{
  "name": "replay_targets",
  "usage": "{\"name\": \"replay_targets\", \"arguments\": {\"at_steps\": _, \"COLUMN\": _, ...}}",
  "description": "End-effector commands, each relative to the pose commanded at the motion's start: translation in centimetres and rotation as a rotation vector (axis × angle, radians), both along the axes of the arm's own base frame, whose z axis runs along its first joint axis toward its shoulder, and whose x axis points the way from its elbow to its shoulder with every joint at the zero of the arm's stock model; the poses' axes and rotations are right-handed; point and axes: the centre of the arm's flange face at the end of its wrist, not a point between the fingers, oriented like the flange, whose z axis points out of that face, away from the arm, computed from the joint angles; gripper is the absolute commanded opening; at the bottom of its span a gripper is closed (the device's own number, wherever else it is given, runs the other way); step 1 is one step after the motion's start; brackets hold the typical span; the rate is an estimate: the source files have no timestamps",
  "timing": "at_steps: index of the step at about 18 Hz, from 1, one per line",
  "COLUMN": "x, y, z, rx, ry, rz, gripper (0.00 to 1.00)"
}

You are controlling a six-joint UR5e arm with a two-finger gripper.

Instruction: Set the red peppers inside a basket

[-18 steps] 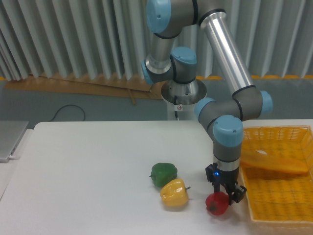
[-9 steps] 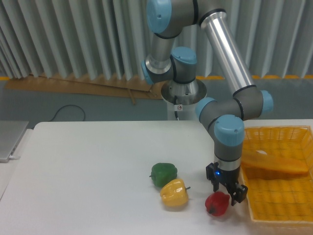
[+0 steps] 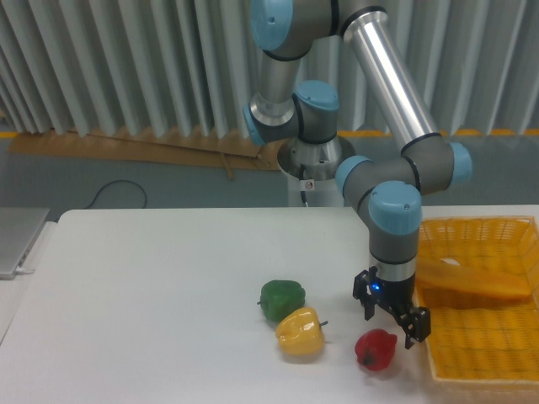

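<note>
camera view | tool (image 3: pixel 390 318) spread wide, holding nothing, just above the red pepper (image 3: pixel 375 349) without touching | pepper on the table (image 3: pixel 152 286) between the yellow pepper (image 3: pixel 301 331) and the basket (image 3: pixel 484 303)

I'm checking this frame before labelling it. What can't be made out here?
- Tool: its dark fingers blur together above the red pepper; open or shut is unclear.
- Basket: right and bottom sides cut by the frame edges.
- Orange object in the basket: partly behind the arm, unidentifiable.
</note>
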Motion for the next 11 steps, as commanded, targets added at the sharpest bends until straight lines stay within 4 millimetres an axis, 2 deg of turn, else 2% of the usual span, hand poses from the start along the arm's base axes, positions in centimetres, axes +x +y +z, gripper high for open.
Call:
{"name": "replay_targets", "arguments": {"at_steps": 5, "x": 0.9, "y": 1.8, "z": 0.1, "rx": 0.008, "ry": 0.006, "rz": -0.023, "gripper": 1.00}}
{"name": "replay_targets", "arguments": {"at_steps": 11, "x": 2.4, "y": 3.6, "z": -1.6, "rx": -0.001, "ry": -0.011, "rz": -0.059, "gripper": 1.00}}
